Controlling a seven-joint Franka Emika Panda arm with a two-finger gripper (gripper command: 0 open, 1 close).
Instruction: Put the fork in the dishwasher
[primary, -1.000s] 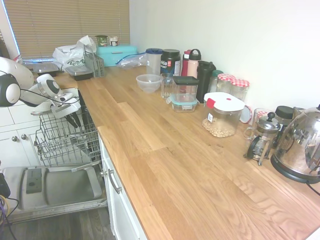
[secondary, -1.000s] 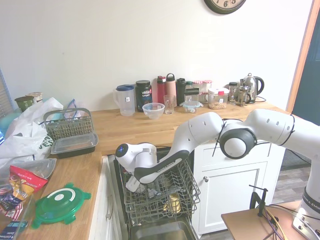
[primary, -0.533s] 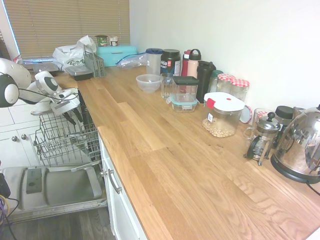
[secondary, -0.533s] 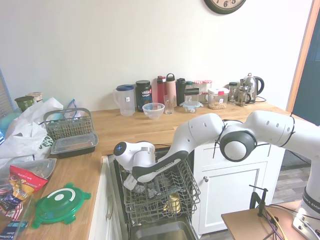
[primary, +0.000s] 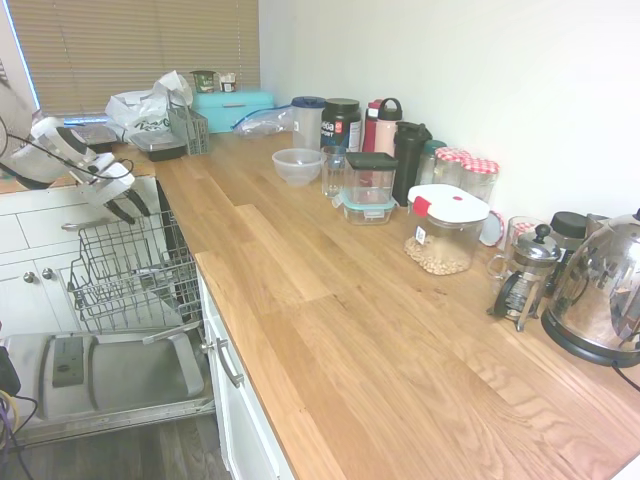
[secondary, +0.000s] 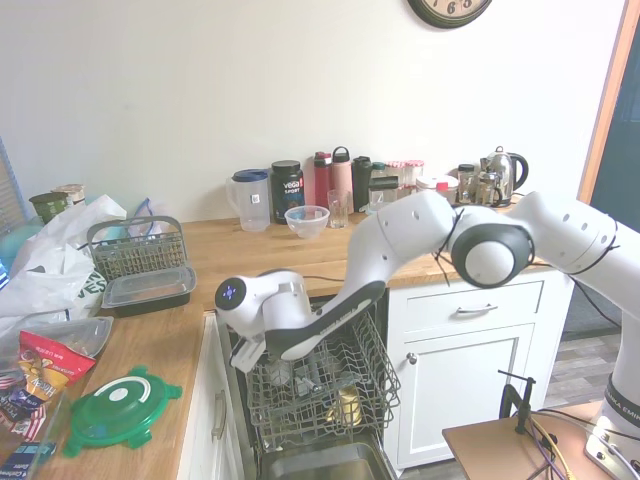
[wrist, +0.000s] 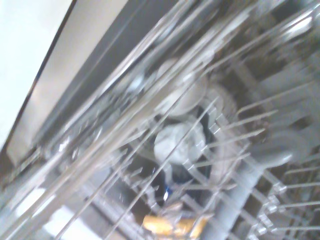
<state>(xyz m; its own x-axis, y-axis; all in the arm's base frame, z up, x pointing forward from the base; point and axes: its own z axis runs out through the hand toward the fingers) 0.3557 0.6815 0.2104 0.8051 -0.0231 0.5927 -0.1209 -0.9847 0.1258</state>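
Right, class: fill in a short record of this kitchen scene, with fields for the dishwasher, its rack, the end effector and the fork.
dishwasher: door folded down, open
rack: grey wire grid, drawn out over the door
in the rack: a yellow item low down; the rest is too blurred to name
end effector: above the rack, fingers apart, nothing seen between them
fork: not made out in any view
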